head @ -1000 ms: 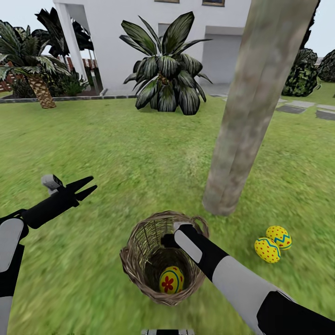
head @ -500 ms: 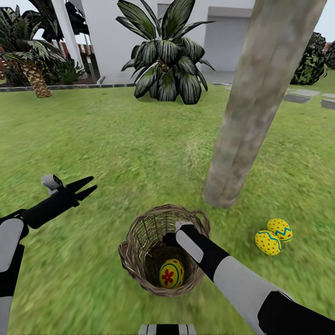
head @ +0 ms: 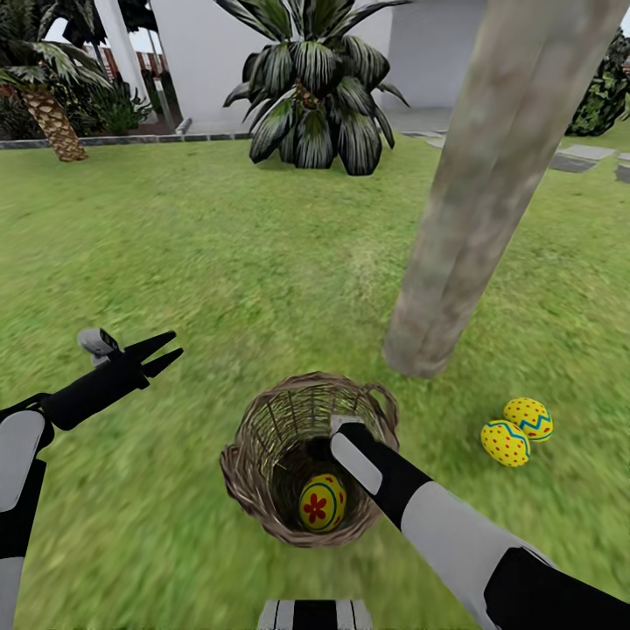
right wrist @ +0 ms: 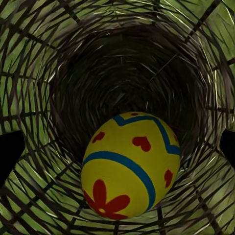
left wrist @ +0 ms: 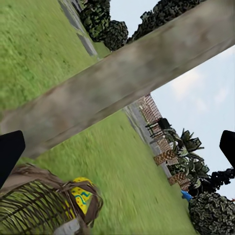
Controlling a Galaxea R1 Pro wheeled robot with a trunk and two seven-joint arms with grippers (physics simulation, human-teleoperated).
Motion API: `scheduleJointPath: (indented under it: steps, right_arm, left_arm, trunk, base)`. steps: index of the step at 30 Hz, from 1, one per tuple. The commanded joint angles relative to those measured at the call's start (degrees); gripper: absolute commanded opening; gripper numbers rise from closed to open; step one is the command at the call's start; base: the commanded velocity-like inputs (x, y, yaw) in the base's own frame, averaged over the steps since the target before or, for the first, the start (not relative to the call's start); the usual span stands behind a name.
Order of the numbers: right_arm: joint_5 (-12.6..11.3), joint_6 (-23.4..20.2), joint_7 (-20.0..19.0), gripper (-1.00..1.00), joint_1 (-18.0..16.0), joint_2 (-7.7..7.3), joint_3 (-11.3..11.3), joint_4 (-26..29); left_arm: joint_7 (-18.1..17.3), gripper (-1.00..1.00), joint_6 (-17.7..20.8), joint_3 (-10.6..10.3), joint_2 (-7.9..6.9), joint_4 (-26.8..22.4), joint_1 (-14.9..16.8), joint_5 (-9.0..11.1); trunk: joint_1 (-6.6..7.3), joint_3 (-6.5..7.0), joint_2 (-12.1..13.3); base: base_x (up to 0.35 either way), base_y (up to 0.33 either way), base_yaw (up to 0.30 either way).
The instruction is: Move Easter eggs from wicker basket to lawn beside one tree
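The wicker basket (head: 254, 490) stands on the lawn (head: 219, 262) just in front of the tree (head: 472, 201). One Easter egg (head: 322, 503), yellow with a red flower, lies at its bottom. My right gripper (head: 317, 455) reaches down into the basket, open, its fingers (right wrist: 10, 152) spread wide either side of that egg (right wrist: 129, 164) without touching it. Two more eggs (head: 505, 443) (head: 528, 419) lie on the grass beside the trunk's base. My left gripper (head: 162, 350) hovers open and empty over the grass to the basket's left. In the left wrist view the basket (left wrist: 34, 208) shows below the trunk (left wrist: 122, 83).
A short palm (head: 315, 79) stands before the white house (head: 201, 61) at the back. Another palm (head: 44, 105) is at the far left. Stepping stones (head: 577, 157) and a dark bush (head: 604, 96) lie at the right. Open grass spreads all around the basket.
The whole picture has shifted as the camera tilted down. My right gripper sits a little deeper in the basket. The eggs and the left arm have not moved.
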State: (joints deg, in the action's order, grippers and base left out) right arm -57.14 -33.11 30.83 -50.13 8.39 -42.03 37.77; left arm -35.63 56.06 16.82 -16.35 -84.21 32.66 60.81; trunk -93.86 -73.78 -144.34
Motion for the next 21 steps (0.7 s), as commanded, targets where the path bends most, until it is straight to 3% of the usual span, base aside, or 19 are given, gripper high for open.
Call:
scheduleJointPath:
  steps: [1, 21]
  right_arm:
    - [-0.52, 0.11, 0.53, 1.0, -0.06, 0.0, -0.27, -0.3]
    - [-0.35, 0.33, 0.19, 1.0, -0.06, 0.21, -0.23, -2.05]
  left_arm:
    - [-0.23, 1.0, 0.27, 0.06, 0.0, 0.01, 0.04, -0.08]
    - [-0.23, 1.0, 0.3, 0.06, 0.0, 0.01, 0.04, -0.03]
  trunk:
    - [-0.01, -0.27, -0.04]
    - [-0.5, -4.48, -0.29]
  base:
    - [0.0, 0.0, 0.0]
    - [0.0, 0.0, 0.0]
